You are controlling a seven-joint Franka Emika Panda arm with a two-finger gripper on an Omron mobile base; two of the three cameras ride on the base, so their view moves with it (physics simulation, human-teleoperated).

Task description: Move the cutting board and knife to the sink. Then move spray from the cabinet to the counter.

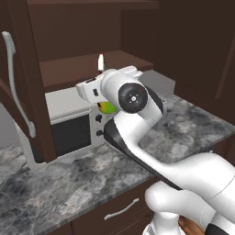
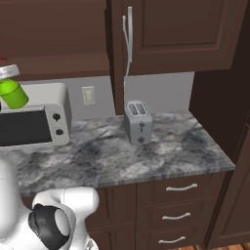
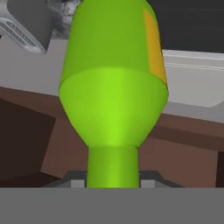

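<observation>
My gripper (image 3: 113, 183) is shut on the neck of the spray (image 3: 113, 87), a green bottle with a yellow label. In the left base view the spray (image 1: 107, 108) hangs upright in front of the open cabinet (image 1: 69, 69), above the microwave, its red-and-white nozzle poking up over my hand. The right base view shows the spray (image 2: 13, 94) at the far left edge, above the counter (image 2: 146, 161). The hand view is rolled upside down. The cutting board, the knife and the sink are out of view.
A white microwave (image 1: 69, 131) stands on the counter (image 1: 64, 183) under the cabinet. The open cabinet door with its long silver handle (image 1: 13, 87) juts out at the left. A grey toaster (image 2: 137, 122) stands further right. Drawers (image 2: 180, 188) run below.
</observation>
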